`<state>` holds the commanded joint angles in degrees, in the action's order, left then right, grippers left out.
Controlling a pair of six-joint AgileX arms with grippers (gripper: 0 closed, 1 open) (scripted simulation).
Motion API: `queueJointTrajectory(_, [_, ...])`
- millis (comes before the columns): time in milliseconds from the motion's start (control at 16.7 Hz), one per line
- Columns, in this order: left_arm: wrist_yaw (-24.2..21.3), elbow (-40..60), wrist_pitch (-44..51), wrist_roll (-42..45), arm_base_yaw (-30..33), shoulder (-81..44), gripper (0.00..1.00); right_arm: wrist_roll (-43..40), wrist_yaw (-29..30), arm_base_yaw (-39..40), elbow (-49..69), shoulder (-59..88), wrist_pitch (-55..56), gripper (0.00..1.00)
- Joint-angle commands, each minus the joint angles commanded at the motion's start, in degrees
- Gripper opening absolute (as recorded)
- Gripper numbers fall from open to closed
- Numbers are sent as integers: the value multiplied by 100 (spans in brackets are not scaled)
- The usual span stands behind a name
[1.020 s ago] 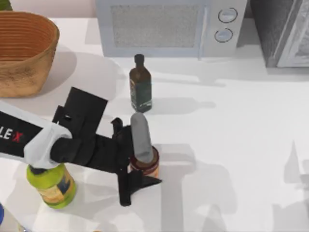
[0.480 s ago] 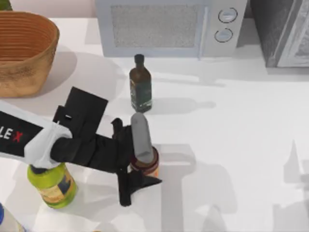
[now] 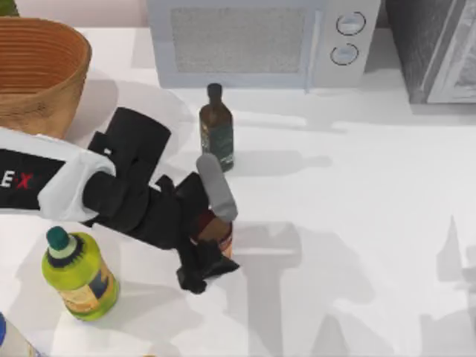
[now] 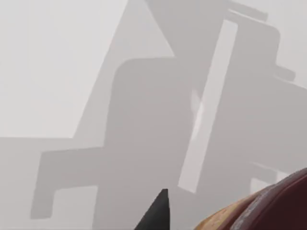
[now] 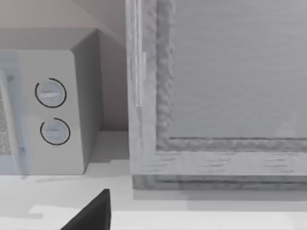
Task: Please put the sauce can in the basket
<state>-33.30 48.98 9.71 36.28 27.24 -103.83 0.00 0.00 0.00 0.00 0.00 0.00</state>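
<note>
Left tool [image 3: 210, 236] sits over the middle of the white surface [image 3: 357, 223], closed on the sauce can [image 3: 216, 230]. One grey finger [image 3: 216, 195] lies across the can's far side, toward the microwave; the dark finger [image 3: 202, 269] is on the can's near side, so the can is pinched between them. Only a slice of the can's red-brown top and orange label shows between the fingers and the black wrist. Whether the can's base touches the surface cannot be told from above. In the left wrist view the can's dark red rim [image 4: 283, 203] with a tan edge fills the lower corner, and a dark fingertip [image 4: 156, 213] shows just beside it over the shadowed surface. The basket [image 3: 37, 74] stands at the surface's far left corner, well apart from the can, with the left arm's white and black body between them. A dark green-labelled bottle [image 3: 216, 128] stands upright just beyond the tool, toward the microwave [image 3: 253, 41]. A yellow-green bottle with a teal cap [image 3: 74, 271] stands near the front left, beside the arm. The right wrist view faces the microwave's two dials [image 5: 52, 111] and a grey cabinet [image 5: 216, 91]; a dark finger edge of the right tool [image 5: 91, 213] shows, and its state cannot be told.
</note>
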Motion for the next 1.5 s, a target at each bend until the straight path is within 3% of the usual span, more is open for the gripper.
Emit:
queueJointTrajectory(420, [1091,1690,1552,-1176,-1108,554,0,0,0,0,0,0,0,100])
queueJointTrajectory(900, [2303,3729,2432,-2542,-2819,739,0,0,0,0,0,0,0,100])
queueJointTrajectory(1200, [2650,4381,2584,-2966,-3418,654,0,0,0,0,0,0,0,100])
queueJointTrajectory(1500, [2672,4425,2591,-2991,-3458,644,0,0,0,0,0,0,0,100])
